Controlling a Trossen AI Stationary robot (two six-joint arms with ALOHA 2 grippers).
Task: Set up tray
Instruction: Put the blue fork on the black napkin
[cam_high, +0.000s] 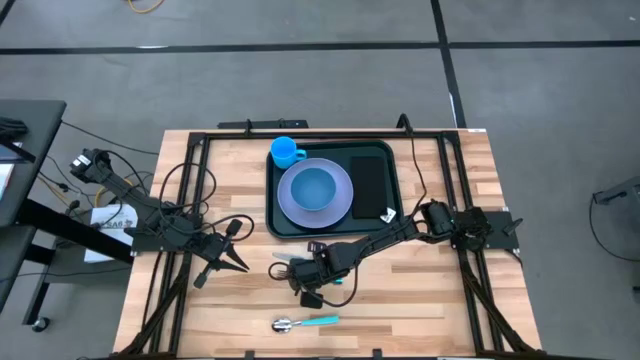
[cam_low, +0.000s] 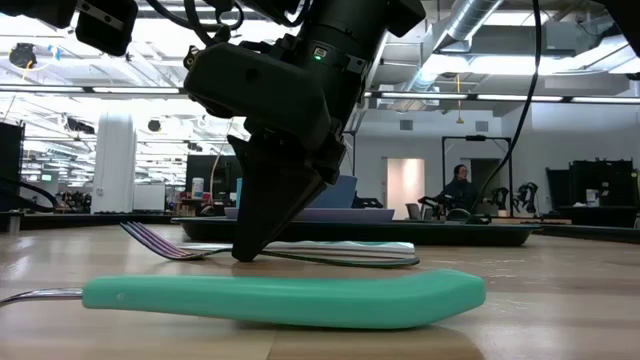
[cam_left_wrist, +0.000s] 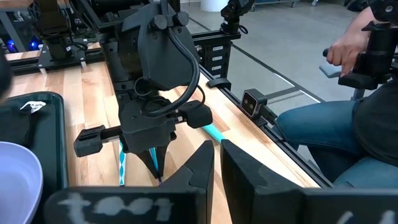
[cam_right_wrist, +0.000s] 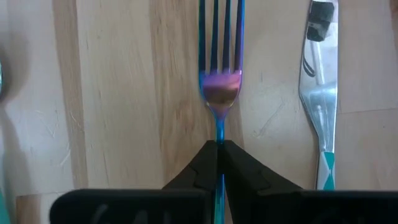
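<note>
Right claw (cam_right_wrist: 219, 149) is down on the counter (cam_high: 440, 290) just in front of the tray (cam_high: 272, 205), pinched tight on the fork (cam_right_wrist: 219, 87) handle, tines pointing away from it. Knife (cam_right_wrist: 320, 93) lies beside the fork. Tray sits at the counter's far middle, holding plate (cam_high: 340, 205), bowl (cam_high: 314, 187), blue cup (cam_high: 284, 152) and black napkin (cam_high: 370, 182). Teal-handled spoon (cam_high: 306, 322) lies near the front edge. Left claw (cam_high: 236, 262) hovers left of the fork, fingers nearly together, holding nothing
</note>
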